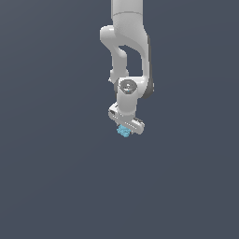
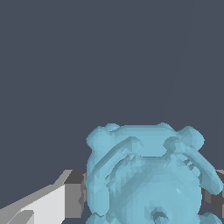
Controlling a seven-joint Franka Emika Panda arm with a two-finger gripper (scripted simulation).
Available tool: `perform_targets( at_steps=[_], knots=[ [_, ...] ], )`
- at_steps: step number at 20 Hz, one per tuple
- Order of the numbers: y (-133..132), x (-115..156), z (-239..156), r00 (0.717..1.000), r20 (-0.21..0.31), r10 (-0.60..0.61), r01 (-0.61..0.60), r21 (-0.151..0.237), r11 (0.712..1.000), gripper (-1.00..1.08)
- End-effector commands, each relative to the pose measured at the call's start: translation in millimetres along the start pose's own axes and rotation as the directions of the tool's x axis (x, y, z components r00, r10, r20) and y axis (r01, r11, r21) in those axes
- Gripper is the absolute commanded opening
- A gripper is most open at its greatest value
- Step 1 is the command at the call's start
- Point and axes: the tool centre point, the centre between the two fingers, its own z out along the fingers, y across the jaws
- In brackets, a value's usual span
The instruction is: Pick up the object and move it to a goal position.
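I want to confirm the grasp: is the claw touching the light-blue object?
Touching. In the wrist view the light-blue object sits between the claw's fingers, pressed against the grey pads with no gap showing.

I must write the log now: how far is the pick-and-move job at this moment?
Done: the gripper appears closed around the light-blue object; the wrist view shows the object between grey finger pads. In hand: carrying it. Left: reaching the goal, which no view shows.
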Motion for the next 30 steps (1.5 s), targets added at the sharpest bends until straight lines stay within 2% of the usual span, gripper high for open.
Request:
perform_targets(
  at_steps=[1,7,13,30],
  knots=[
    [0,0,0,1.000,0.000,0.000,0.000,0.000,1.000,-1.00],
    [6,4,-12,1.000,0.000,0.000,0.000,0.000,1.000,-1.00],
    [23,15,-43,1.000,0.000,0.000,0.000,0.000,1.000,-1.00],
    [103,72,-201,1.000,0.002,0.001,-0.001,0.000,1.000,-1.00]
  ],
)
